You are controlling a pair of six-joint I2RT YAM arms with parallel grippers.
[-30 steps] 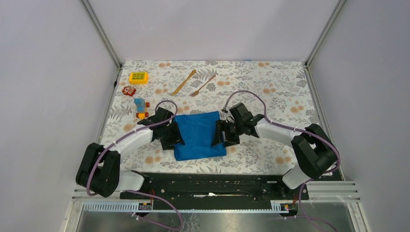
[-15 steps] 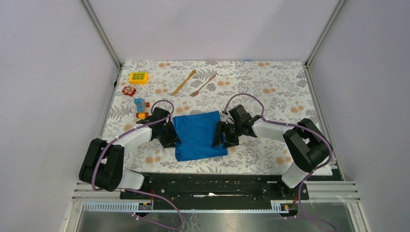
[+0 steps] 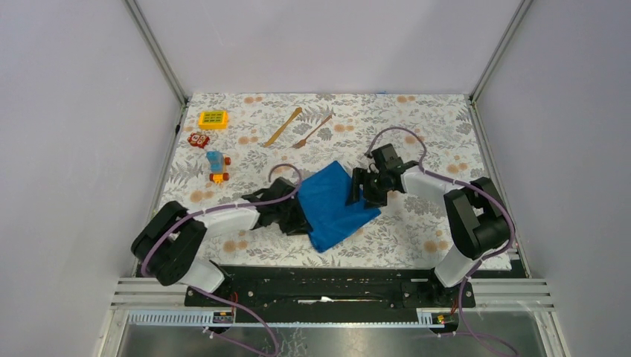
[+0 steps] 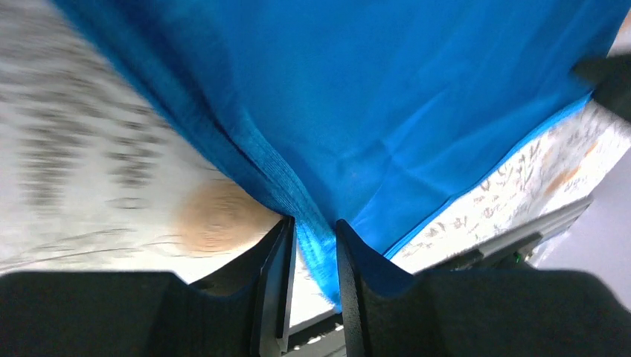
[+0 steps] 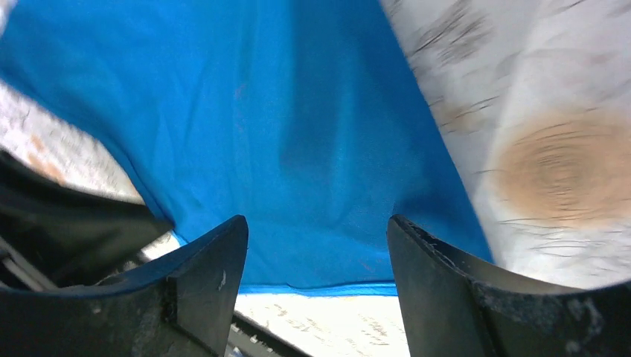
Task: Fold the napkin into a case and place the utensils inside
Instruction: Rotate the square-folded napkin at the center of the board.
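Note:
The blue napkin [image 3: 336, 202] lies skewed on the flowered table, one corner pointing at the near edge. My left gripper [image 3: 298, 217] is at its left edge. In the left wrist view the jaws [image 4: 312, 239] pinch a raised ridge of the napkin [image 4: 417, 111]. My right gripper [image 3: 363, 191] is at the napkin's right side. In the right wrist view it stands open [image 5: 316, 238], wide over the napkin [image 5: 283, 134], gripping nothing. The utensils lie apart at the back: the wooden knife [image 3: 283, 128] and the fork [image 3: 312, 132].
A yellow toy [image 3: 213, 119], a red toy [image 3: 198, 139] and a blue-orange toy [image 3: 216, 165] sit at the back left. Grey walls with metal posts close in the table [image 3: 431, 141]. A black rail [image 3: 327, 281] runs along the near edge.
The napkin has swung from square to diagonal and shifted right. The left gripper slid right with it, jaws narrowing on the cloth. The right gripper moved back and right.

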